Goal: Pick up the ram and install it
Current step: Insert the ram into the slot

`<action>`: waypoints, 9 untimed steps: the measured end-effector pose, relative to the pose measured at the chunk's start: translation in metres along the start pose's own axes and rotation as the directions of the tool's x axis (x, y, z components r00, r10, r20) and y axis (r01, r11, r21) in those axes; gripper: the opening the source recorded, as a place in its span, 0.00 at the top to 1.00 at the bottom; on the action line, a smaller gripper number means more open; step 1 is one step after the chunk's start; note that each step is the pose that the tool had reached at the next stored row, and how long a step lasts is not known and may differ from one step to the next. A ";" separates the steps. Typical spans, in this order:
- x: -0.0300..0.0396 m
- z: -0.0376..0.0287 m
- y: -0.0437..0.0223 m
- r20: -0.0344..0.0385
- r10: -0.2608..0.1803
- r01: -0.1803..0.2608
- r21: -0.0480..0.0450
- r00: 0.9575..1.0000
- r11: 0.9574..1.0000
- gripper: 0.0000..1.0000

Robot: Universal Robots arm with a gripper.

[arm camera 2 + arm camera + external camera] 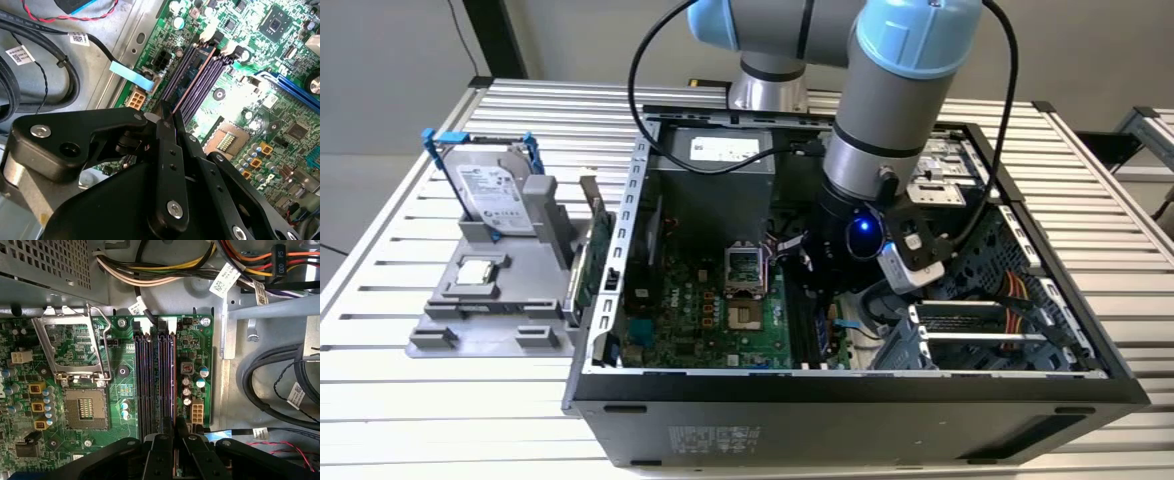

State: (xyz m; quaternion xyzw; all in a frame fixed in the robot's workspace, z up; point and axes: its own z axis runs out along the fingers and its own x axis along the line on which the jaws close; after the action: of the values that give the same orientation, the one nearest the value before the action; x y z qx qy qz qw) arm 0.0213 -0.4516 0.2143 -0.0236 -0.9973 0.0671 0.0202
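Ram (186, 77) shows edge-on as a thin dark-blue strip directly under the pincer (167, 117), its near end caught between the two black fingers (165, 135), which are drawn together on it with no gap to spare. So the pincer is closed, and I judge it is gripping the ram rather than just resting on it. The stick's long axis runs straight away from the fingertips, parallel to the memory slots (155, 380) and in line with the outermost one, the lane nearest the white power connector (196, 412). The relation that matters is therefore vertical: board above or in slot, with no sideways offset that I can make out. Whether the lower edge is already seated, or only sits at the slot's mouth, I cannot tell. In the first wrist view the pincer (175, 432) straddles that same lane. By count there are four slots in two pairs, two white latches (142, 325) at their far ends, one open processor socket (85, 407) beside them, one ram and one arm (907, 60) reaching down into the one open computer case (854, 390). Outside the case, on the slatted surface (427, 400) at the exterior view's left, stands one hard drive (494, 195) in a grey rack.
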 end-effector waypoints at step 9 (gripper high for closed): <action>0.0000 0.0001 0.0000 0.000 0.000 0.000 0.000 1.000 1.000 1.00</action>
State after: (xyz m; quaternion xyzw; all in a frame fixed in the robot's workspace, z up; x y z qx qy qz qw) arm 0.0213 -0.4516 0.2142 -0.0236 -0.9973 0.0671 0.0202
